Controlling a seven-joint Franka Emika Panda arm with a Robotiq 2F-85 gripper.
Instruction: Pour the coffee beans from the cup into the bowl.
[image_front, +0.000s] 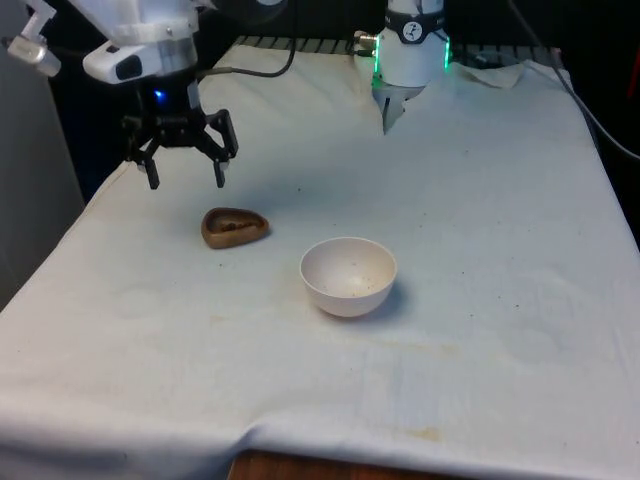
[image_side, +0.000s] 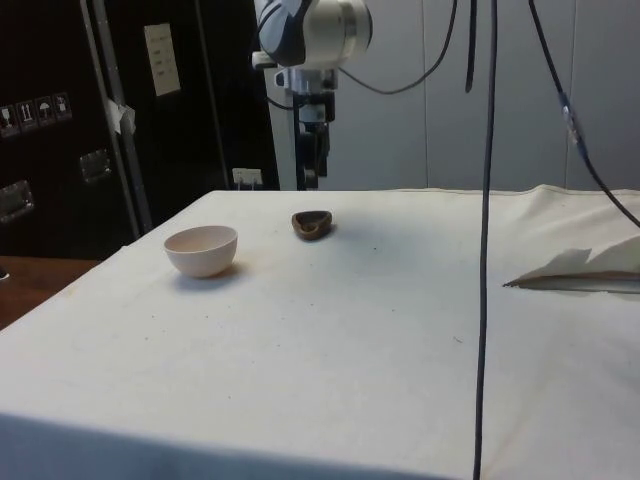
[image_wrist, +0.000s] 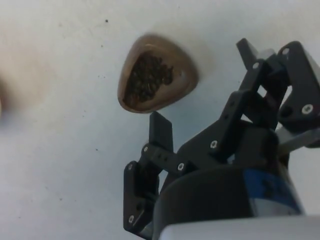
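1. Nearest the front camera sits the white bowl (image_front: 348, 276), upright on the white cloth (image_front: 480, 330); its inside looks bare apart from a few dark specks.
2. Just beyond it, toward the front view's left, stands the brown cup (image_front: 234, 227), a low, rounded-triangular vessel resting upright on the cloth, near the bowl but not touching it.
3. From the wrist camera, the cup (image_wrist: 156, 73) shows a heap of dark coffee beans (image_wrist: 147, 77) inside it.
4. From the side camera, the cup (image_side: 312, 224) lies farther from the lens than the bowl (image_side: 202, 249), with a clear strip of cloth between them.
5. Above and behind the cup, toward the front view's left, hangs the black gripper (image_front: 186, 180), well clear of the cloth and touching nothing.
6. Its two fingers (image_front: 221, 172) are spread wide apart and hold nothing; the wrist camera shows the cup ahead of the fingertips, outside the gap between them.
7. From the side camera, the gripper (image_side: 312, 178) hangs below the white arm (image_side: 312, 30), over the far part of the table behind the cup.
8. A few small dark specks dot the cloth around the cup and bowl.
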